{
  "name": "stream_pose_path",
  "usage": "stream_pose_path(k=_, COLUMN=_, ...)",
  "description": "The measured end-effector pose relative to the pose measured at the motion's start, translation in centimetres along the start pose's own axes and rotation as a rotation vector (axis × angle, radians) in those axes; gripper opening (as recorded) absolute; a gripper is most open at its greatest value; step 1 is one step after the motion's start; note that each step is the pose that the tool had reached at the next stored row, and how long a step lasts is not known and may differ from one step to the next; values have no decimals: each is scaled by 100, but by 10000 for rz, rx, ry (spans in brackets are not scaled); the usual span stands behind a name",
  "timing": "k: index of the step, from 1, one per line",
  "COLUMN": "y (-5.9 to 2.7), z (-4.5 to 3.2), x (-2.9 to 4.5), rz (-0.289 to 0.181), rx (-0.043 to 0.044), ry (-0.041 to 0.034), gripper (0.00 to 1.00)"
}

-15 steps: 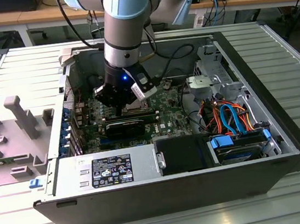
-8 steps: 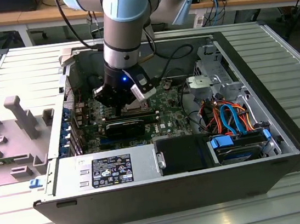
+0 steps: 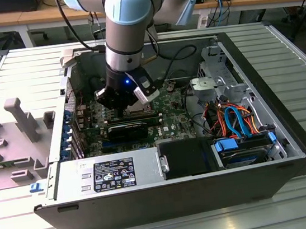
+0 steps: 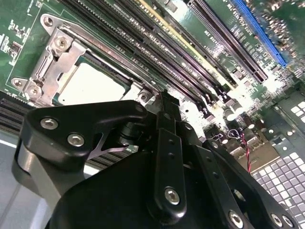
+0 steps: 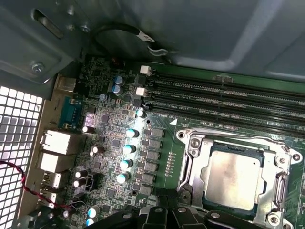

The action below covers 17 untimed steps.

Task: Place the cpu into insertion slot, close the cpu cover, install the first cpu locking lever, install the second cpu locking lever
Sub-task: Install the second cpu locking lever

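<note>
The cpu [image 5: 236, 174], a dull silver square, lies flat in the insertion slot [image 5: 187, 179] on the green board. The cpu cover [image 5: 198, 160], a silver frame, lies down around the chip's edges. In the second wrist view the cpu [image 4: 90, 83] shows through the cover [image 4: 59, 57]. My gripper [image 5: 171, 212] hovers just off one side of the socket, shut with nothing in it, its black tip [image 4: 164, 102] close above the board beside the socket's corner. In the exterior view the gripper [image 3: 123, 108] reaches down into the open computer case, hiding the socket.
Long black memory slots [image 5: 228, 98] run alongside the socket. A black heatsink block [image 3: 127, 130], the power supply [image 3: 110, 174] and drive bays with orange and blue cables [image 3: 236, 123] fill the case. Capacitors [image 5: 128, 150] and rear ports [image 5: 57, 143] stand beside the socket.
</note>
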<state>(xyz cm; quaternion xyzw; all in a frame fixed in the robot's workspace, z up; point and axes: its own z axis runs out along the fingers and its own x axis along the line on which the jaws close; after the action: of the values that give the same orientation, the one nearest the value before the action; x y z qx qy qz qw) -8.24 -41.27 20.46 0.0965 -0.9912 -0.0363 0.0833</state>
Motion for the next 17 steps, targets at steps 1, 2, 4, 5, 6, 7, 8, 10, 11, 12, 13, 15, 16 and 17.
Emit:
stream_pose_path(k=1, y=-1, z=4, x=-1, rz=-37, rx=-26, ry=-4, gripper=11)
stream_pose_path(k=2, y=-2, z=7, x=-1, rz=-60, rx=-39, ry=-4, gripper=11)
stream_pose_path(k=4, y=-14, z=17, x=-1, rz=-87, rx=-55, ry=-6, gripper=11)
stream_pose_path(k=5, y=-34, z=23, x=2, rz=-91, rx=-45, ry=-7, gripper=11)
stream_pose_path(k=6, y=-55, z=30, x=5, rz=-94, rx=-54, ry=-4, gripper=11)
stream_pose_path(k=7, y=-68, z=31, x=8, rz=-94, rx=-52, ry=-4, gripper=11)
stream_pose_path(k=8, y=-76, z=31, x=10, rz=-95, rx=-51, ry=-5, gripper=11)
stream_pose_path(k=10, y=-75, z=-24, x=21, rz=-98, rx=-37, ry=-23, gripper=11)
stream_pose_path(k=11, y=-73, z=-55, x=26, rz=-97, rx=-35, ry=-22, gripper=11)
stream_pose_path(k=12, y=-69, z=-93, x=31, rz=-96, rx=-34, ry=-22, gripper=11)
stream_pose_path(k=13, y=-69, z=-105, x=25, rz=-94, rx=-35, ry=-23, gripper=11)
stream_pose_path(k=15, y=-94, z=-129, x=-105, rz=-87, rx=-60, ry=95, gripper=11)
stream_pose_path(k=16, y=-115, z=-141, x=-211, rz=-80, rx=-88, ry=221, gripper=11)
stream_pose_path(k=17, y=-131, z=-154, x=-297, rz=-77, rx=-115, ry=326, gripper=11)
